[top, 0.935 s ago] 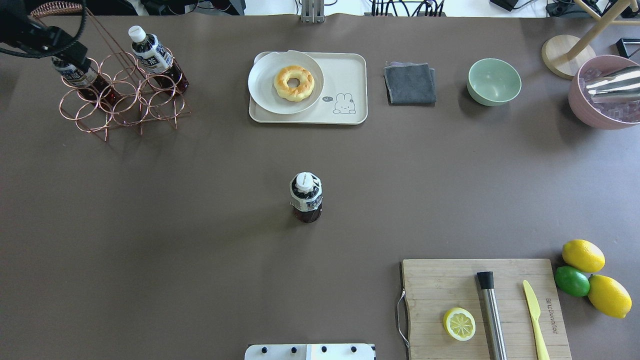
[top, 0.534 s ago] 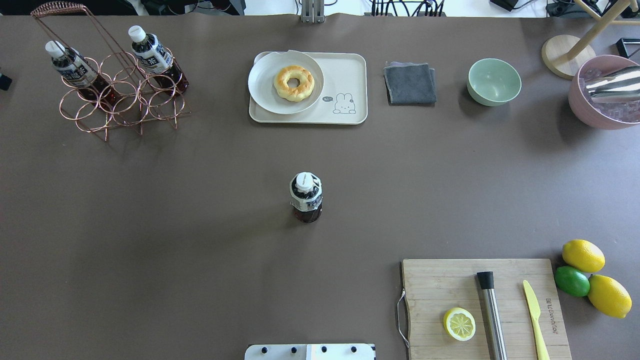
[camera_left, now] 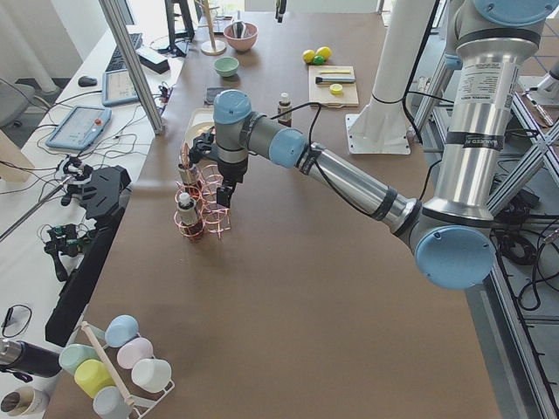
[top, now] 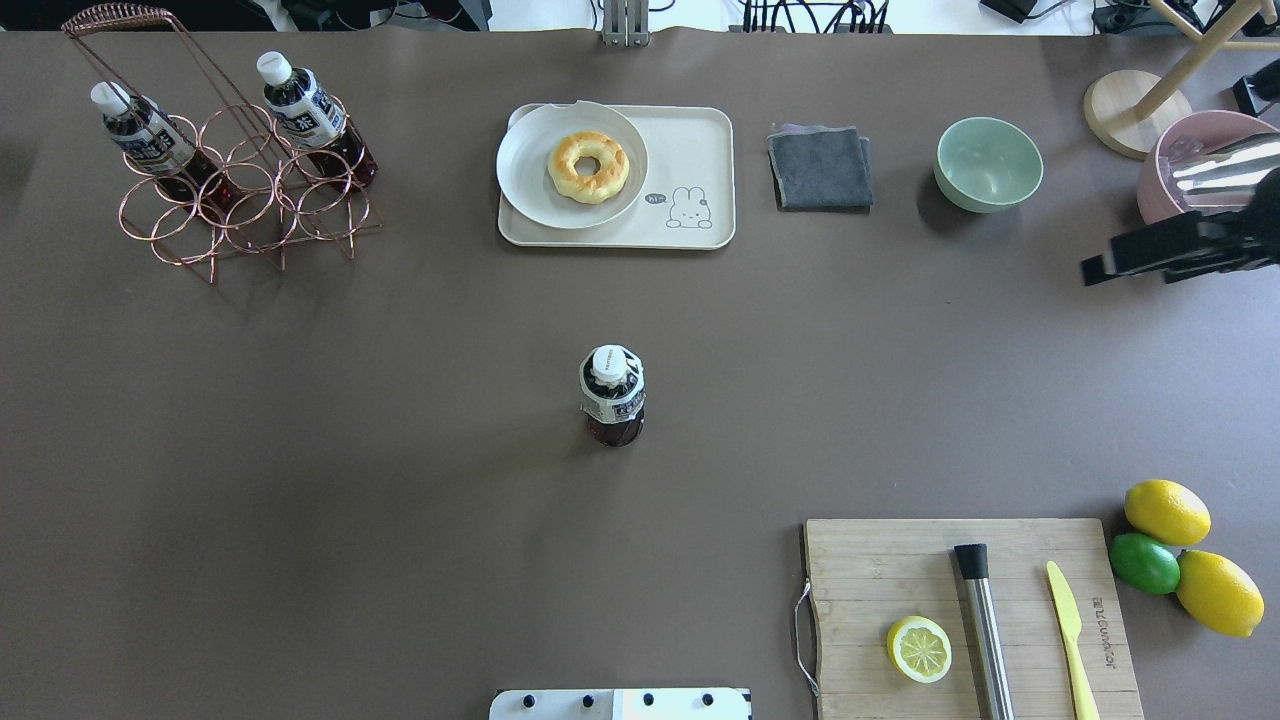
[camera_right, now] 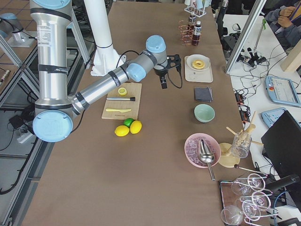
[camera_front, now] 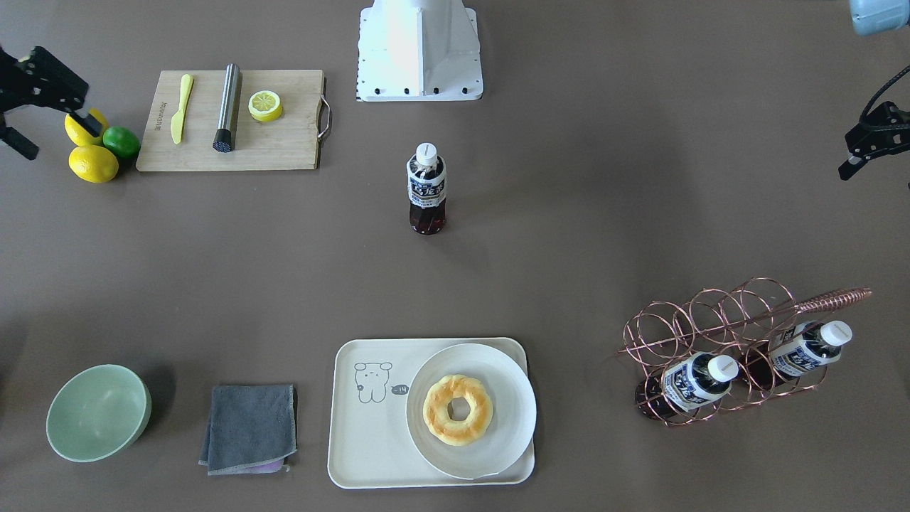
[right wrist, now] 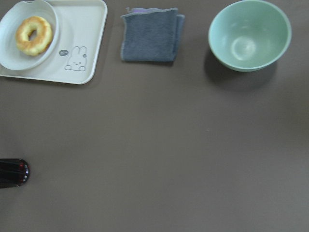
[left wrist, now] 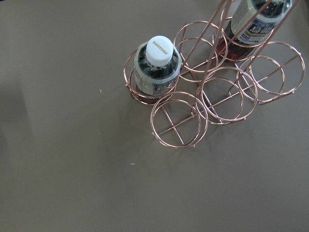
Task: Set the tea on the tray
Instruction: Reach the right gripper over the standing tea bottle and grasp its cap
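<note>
One tea bottle [top: 612, 395] stands upright alone at the table's middle, also in the front view [camera_front: 426, 188]. Two like bottles [top: 140, 125] [top: 305, 110] lean in a copper wire rack [top: 250, 205] at the far left. The cream tray [top: 695, 140] with a cartoon sits at the far centre, and a plate with a doughnut [top: 588, 166] fills its left half. My right gripper [camera_front: 57, 139] is open and empty, high near the right edge [top: 1130, 255]. My left gripper [camera_front: 871, 142] hangs beside the rack [camera_left: 225, 185]. It is open.
A grey cloth [top: 820, 165] and a green bowl [top: 988, 163] lie right of the tray. A pink bowl of ice [top: 1170, 150] stands at the far right. A cutting board [top: 860, 570] with a lemon half, muddler and knife sits near right, citrus fruit [top: 1165, 510] beside it.
My left gripper has drawn back left from over the rack's bottle and left the overhead view. My right gripper has come into view at the right edge. The bottles have not moved.
</note>
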Tool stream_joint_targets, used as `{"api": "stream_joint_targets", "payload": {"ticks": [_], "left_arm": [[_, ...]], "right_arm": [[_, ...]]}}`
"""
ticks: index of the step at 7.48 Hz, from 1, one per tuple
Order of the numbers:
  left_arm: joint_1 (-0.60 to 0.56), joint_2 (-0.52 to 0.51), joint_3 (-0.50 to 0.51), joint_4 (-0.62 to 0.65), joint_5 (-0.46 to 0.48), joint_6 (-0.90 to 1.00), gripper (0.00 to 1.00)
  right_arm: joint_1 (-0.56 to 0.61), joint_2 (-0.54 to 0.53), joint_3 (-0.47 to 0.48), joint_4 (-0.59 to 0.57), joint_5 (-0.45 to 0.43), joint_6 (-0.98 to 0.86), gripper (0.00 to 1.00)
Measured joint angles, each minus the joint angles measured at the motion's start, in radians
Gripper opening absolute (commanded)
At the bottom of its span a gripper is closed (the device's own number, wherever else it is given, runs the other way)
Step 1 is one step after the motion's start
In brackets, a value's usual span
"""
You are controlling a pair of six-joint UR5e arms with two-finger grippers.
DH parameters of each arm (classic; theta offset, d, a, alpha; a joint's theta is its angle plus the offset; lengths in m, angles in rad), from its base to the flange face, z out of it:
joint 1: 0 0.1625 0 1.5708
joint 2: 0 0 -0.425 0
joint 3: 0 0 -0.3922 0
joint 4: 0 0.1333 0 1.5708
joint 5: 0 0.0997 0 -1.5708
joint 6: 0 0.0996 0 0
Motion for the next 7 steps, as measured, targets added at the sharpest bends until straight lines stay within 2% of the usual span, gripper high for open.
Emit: {"api": "stream_joint_targets", "payload": {"ticks": [2,3,5,6,7], "left_arm": [[-0.005,0.014,0.025,-0.033,-0.026,0.004,0.96],[-0.005,0.014,0.049,-0.059,-0.030,0.005,0.96],[-0.006,0.018,0.097,-0.119,-0.032,0.004,0.96],[-0.006,0.020,0.104,-0.132,-0.032,0.003,0.96],[-0.006,0.020,0.107,-0.136,-0.033,0.001,0.96]], "right_arm": [[-0.234,0.189,0.004,-0.039,-0.136,0.321,1.00],[-0.341,0.302,0.003,-0.119,-0.228,0.416,1.00],[-0.556,0.566,-0.019,-0.389,-0.484,0.480,0.99],[-0.619,0.666,-0.056,-0.472,-0.547,0.503,0.98],[-0.666,0.742,-0.112,-0.504,-0.592,0.551,0.94]]}}
